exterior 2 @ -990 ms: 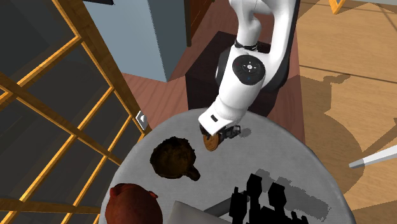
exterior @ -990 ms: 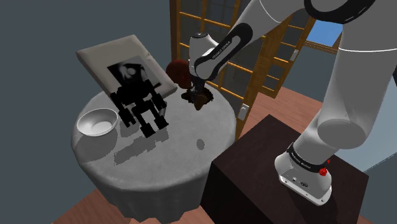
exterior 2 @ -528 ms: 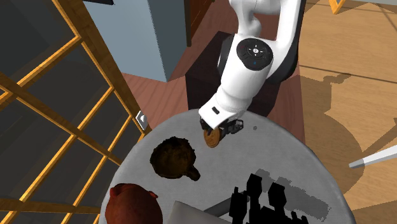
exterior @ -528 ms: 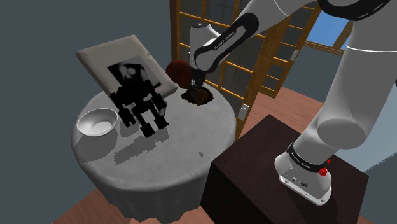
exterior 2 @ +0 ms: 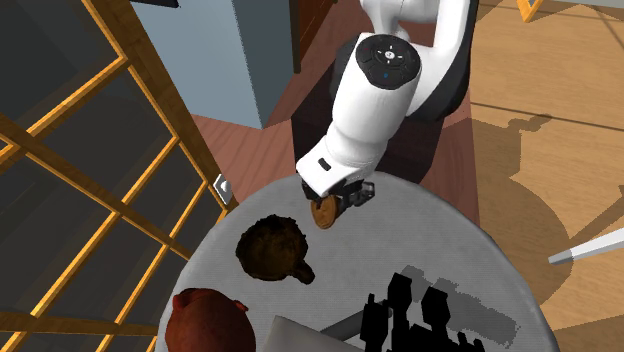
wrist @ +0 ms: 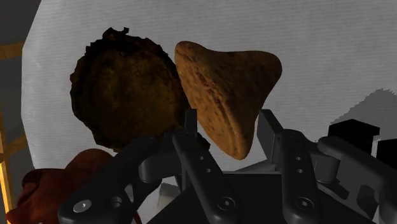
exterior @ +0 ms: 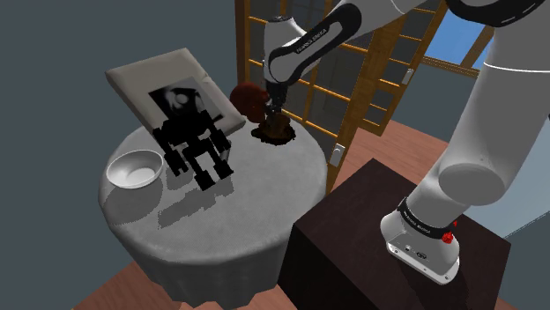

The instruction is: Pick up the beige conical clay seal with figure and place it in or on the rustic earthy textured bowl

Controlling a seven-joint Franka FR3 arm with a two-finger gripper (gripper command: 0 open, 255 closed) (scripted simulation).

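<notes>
A: Entries, starting from the shoulder view's left?

B: Round table [exterior: 231, 231], grey-white top. On it, at the left edge: one white bowl [exterior: 134, 169]. Next, a black blocky figure [exterior: 196, 150], lying in front of a pale slab [exterior: 167, 84] that was propped at a tilt.

A: And towards the middle?

B: One red-brown pot [exterior: 248, 97] at the table's far edge. Just beside it, one rough dark brown bowl [exterior: 273, 133], upright on the table.

A: The gripper?

B: The gripper [wrist: 230, 126] hung above the brown bowl's side of the table, fingers [wrist: 193, 147] closed partway and clasping the seal [wrist: 224, 89] between them.

A: Describe the seal.

B: Tan, grainy, cone-shaped (any carved figure could not be made out). It was held off the table. In the second exterior view it sat just right of the brown bowl, near its rim and not touching it.

A: Remainder, rightwards?

B: A wooden lattice screen [exterior: 370, 84] behind the table, and the dark box stand [exterior: 353, 231] at the lower right, carrying the arm.
</notes>
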